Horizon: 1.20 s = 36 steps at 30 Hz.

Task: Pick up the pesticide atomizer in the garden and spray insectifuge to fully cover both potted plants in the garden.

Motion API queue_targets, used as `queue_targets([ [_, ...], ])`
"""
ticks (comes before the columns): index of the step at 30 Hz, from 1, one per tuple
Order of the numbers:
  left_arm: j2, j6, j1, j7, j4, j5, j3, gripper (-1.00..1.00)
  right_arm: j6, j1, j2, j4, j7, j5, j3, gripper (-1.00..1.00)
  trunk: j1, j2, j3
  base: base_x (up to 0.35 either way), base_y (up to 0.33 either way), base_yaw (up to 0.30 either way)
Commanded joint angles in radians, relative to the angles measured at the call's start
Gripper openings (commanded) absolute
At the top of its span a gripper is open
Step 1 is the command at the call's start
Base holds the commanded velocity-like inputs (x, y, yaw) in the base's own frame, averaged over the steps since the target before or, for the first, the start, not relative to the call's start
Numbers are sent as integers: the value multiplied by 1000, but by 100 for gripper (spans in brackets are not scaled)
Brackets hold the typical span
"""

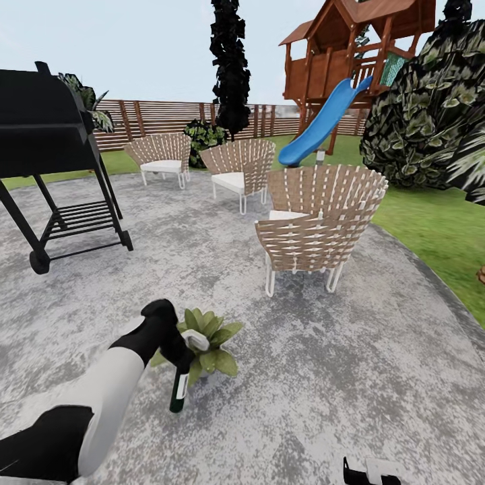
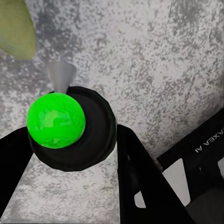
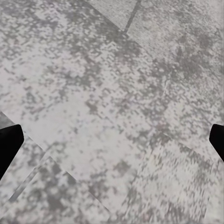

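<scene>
Head view: the left tool (image 1: pixel 180 353) grips the atomizer (image 1: pixel 179 391), hanging upright just beside a potted plant (image 1: pixel 210 340) on the patio (image 1: pixel 303 364); chairs (image 1: pixel 316 225) stand well apart. Left wrist: fingers (image 2: pixel 135 172) clamp the atomizer (image 2: pixel 70 126). Right wrist: the right tool's fingertips (image 3: pixel 9 147) are spread wide over bare patio (image 3: pixel 112 112).

On the stone patio (image 1: pixel 323 377), a potted plant (image 1: pixel 210 340) sits near the front left. The left pincer (image 1: pixel 180 350) hangs just beside it, with the pesticide atomizer (image 1: pixel 179 391) between its fingers, pointing downward. Behind and to the right stands a chair (image 1: pixel 316 225), two more chairs (image 1: pixel 239 168) farther back. A grill (image 1: pixel 47 141) stands at the left. The fence (image 1: pixel 155 118) runs behind; the lawn (image 1: pixel 438 236) lies right, a playhouse slide (image 1: pixel 323 121) beyond.
</scene>
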Motion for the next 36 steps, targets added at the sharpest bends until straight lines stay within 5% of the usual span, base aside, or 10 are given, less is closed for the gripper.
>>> queue_targets([
  [1, 3, 12, -3, -10, 2, -8, -1, -100, -3, -1, 0, 2, -6, 11, -5, 100, 0, 0, -1, 0, 0, 0],
  [10, 106, -3, 19, -71, 13, -7, -8, -100, -3, -1, 0, 2, -6, 12, -4, 100, 0, 0, -1, 0, 0, 0],
  [15, 100, -2, 60, -98, 24, -10, -92, -100, -3, -1, 0, 2, -6, 12, -3, 100, 0, 0, -1, 0, 0, 0],
  [20, 63, -1, 49, -188, 14, -18, -109, -100, -3, -1, 0, 2, -6, 12, -4, 100, 0, 0, -1, 0, 0, 0],
  [29, 133, -5, 54, -226, 10, -21, -110, -100, -3, -1, -1, 2, -6, 12, -4, 100, 0, 0, -1, 2, 0, 0],
  [36, 126, -3, 54, -226, 9, -20, -110, -100, -3, -1, 0, 2, -6, 12, -3, 100, 0, 0, -1, 251, 45, 0],
])
